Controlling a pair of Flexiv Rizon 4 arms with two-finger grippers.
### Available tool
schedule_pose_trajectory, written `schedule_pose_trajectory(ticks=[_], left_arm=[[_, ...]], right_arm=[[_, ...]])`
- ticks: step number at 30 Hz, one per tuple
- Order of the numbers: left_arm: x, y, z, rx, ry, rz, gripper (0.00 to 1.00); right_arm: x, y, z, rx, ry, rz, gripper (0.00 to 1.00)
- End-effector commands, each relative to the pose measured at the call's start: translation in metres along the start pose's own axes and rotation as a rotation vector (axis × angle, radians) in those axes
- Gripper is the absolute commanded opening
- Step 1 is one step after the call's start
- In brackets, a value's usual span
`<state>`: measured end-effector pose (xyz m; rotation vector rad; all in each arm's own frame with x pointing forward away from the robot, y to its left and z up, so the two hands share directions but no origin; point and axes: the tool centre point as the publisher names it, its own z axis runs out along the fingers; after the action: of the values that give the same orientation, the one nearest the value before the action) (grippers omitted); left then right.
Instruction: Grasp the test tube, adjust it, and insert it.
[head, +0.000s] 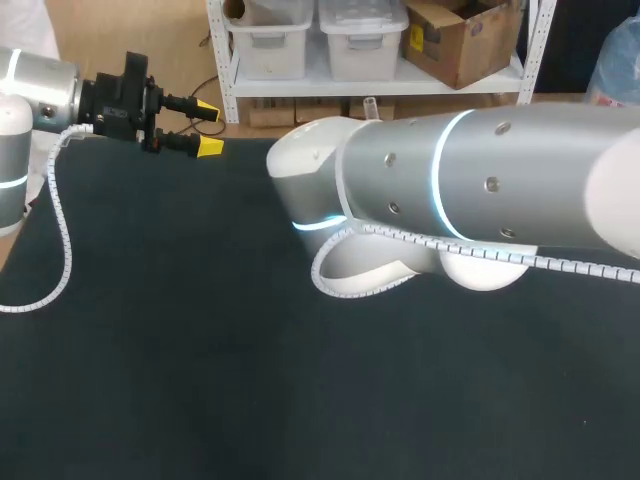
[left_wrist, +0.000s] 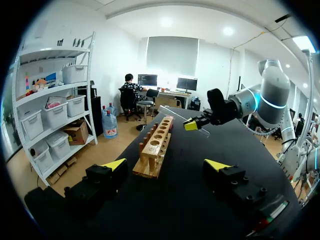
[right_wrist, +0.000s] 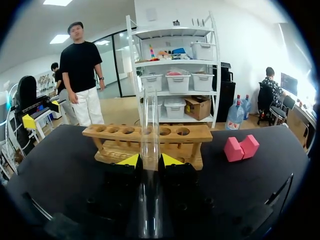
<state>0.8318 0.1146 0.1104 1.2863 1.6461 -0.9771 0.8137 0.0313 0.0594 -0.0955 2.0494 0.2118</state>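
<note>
right gripper (right_wrist: 150, 161) closed on clear glass test tube (right_wrist: 149, 125), both yellow tips pressed against its sides. tube is clear of the black table (head: 180, 350), one end projecting past the tips toward the light wooden test tube rack (right_wrist: 192, 134), which stands just ahead. pink notched foam block (right_wrist: 241, 148) lies on the table right of the rack, apart from it. left gripper (head: 205, 128) hangs at the far left table edge, fingers spread wide, nothing held.
</note>
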Motion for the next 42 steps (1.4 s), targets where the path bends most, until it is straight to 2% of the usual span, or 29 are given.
schedule_pose_trajectory(ticks=[1, 13, 26, 42], left_arm=[[0.001, -0.003, 0.0, -0.006, -0.003, 0.003, 1.0], [0.001, -0.003, 0.0, -0.006, -0.003, 0.003, 1.0], [0.001, -0.003, 0.0, -0.006, -0.003, 0.003, 1.0], [0.001, -0.003, 0.0, -0.006, -0.003, 0.003, 1.0]], right_arm=[[-0.005, 0.003, 0.012, 0.017, 0.076, -0.006, 0.0], [-0.005, -0.006, 0.028, 0.02, 0.11, -0.009, 0.0], [0.001, -0.007, 0.033, 0.006, 0.156, 0.019, 0.0], [0.006, -0.01, 0.039, -0.032, 0.281, 0.03, 0.0]])
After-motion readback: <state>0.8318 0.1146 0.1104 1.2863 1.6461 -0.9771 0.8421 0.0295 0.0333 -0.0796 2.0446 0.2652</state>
